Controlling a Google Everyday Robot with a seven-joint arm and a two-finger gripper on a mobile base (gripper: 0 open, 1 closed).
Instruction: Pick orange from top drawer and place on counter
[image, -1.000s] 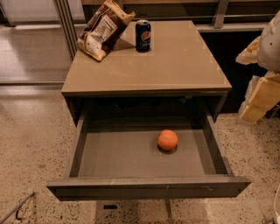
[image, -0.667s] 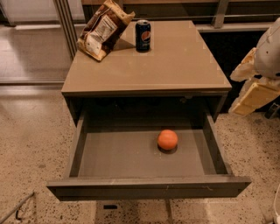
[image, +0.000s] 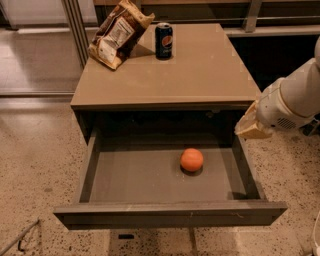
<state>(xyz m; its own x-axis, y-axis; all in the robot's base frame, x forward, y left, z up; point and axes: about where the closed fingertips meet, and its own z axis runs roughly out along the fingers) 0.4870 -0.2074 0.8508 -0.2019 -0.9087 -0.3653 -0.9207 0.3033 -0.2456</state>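
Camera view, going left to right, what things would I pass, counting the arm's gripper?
Chip bag on the counter → soda can → orange in the top drawer → gripper, far right, by the drawer's right wall.

Cream pincer (image: 251, 126) right of grey top drawer (image: 135, 176); bright orange (image: 192, 159); beige counter (image: 200, 70).

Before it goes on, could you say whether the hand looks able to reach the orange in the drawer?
Probably yes: the top drawer is pulled open, the orange lies uncovered, and the hand hangs by its right wall.
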